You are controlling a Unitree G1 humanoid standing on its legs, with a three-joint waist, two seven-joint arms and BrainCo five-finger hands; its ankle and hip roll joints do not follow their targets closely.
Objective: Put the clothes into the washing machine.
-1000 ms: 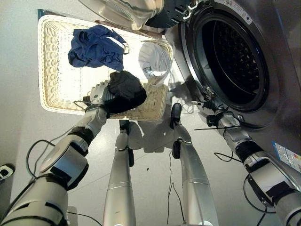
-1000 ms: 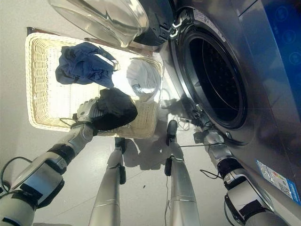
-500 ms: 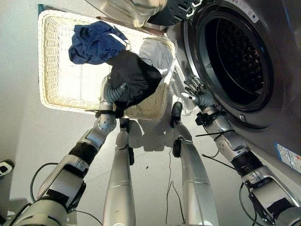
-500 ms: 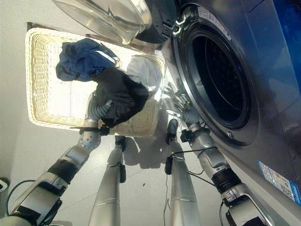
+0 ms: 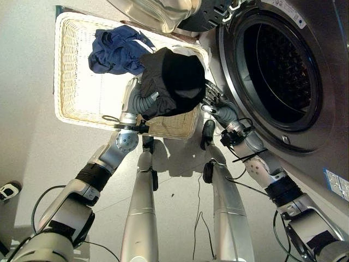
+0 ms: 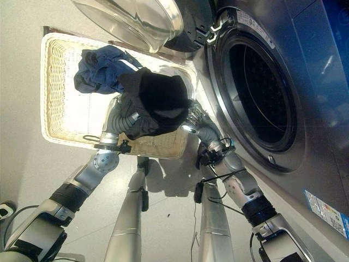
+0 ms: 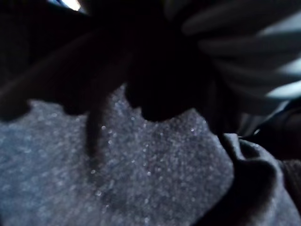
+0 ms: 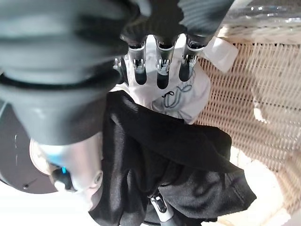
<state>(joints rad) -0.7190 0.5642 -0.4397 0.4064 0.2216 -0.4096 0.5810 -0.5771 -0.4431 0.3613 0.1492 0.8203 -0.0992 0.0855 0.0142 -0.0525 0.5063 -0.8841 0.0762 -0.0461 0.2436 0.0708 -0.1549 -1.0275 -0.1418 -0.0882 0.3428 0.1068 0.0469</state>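
Note:
A black garment hangs bunched above the near right corner of the wicker basket, and my left hand is shut on it from below. The same dark cloth lies close against that hand in the left wrist view. My right hand reaches in from the right with straight fingers, open, at the garment's right edge. Under those fingers a white garment lies in the basket. Crumpled at the basket's far side is a blue garment. The washing machine's drum stands open on the right.
The machine's round glass door is swung open over the far right corner of the basket. The machine's dark front panel fills the right side. Grey floor lies to the left of the basket.
My left hand has lifted the black garment up and to the right, towards the machine's opening. My right hand has swung left from the machine's rim to the garment's edge.

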